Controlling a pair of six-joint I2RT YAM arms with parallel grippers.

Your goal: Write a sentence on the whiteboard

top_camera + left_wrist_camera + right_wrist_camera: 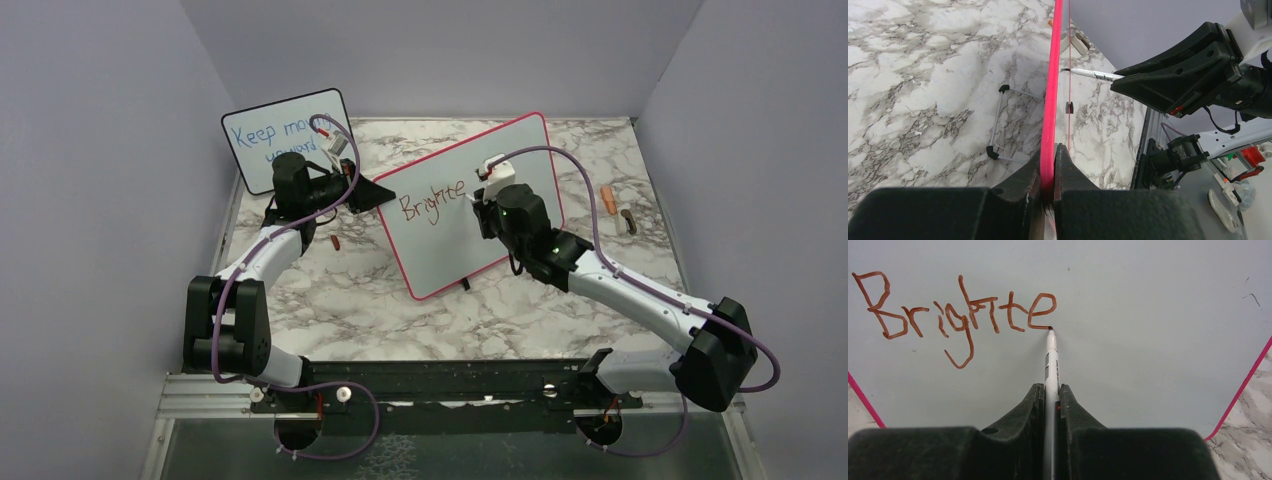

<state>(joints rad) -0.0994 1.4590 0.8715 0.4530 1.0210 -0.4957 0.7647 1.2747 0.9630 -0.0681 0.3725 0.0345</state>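
The whiteboard with the pink frame stands tilted in the middle of the table. The reddish-brown sentence reads "Brighte" in the top view and in the right wrist view. My left gripper is shut on the board's left edge; in the left wrist view the fingertips clamp the pink frame. My right gripper is shut on a white marker. The marker's tip touches the board at the bottom end of the last "e". The marker also shows in the left wrist view.
A smaller black-framed board with blue writing stands at the back left behind my left arm. An orange cap and a small dark item lie at the right. A small reddish piece lies left of the whiteboard. A wire stand sits behind it.
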